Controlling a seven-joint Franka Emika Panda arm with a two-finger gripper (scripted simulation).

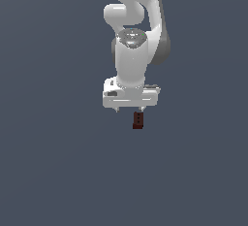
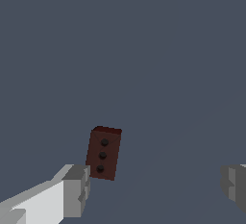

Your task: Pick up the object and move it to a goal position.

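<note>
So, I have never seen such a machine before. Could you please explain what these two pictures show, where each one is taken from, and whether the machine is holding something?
The white machine is a robot arm, drawn by a computer simulation. Its hand is a gripper with two fingers that close like tongs.

The exterior view is taken from a camera off the arm, showing the arm reaching down over a plain grey surface. The wrist view comes from a camera mounted on the arm's wrist, looking out between the two fingers, which appear at the lower corners.

The only thing on the surface is a small dark red-brown block with three dark dots on one face.

Nothing is held. The fingers stand wide apart, and the block sits close to one finger, not squeezed between both.
</note>
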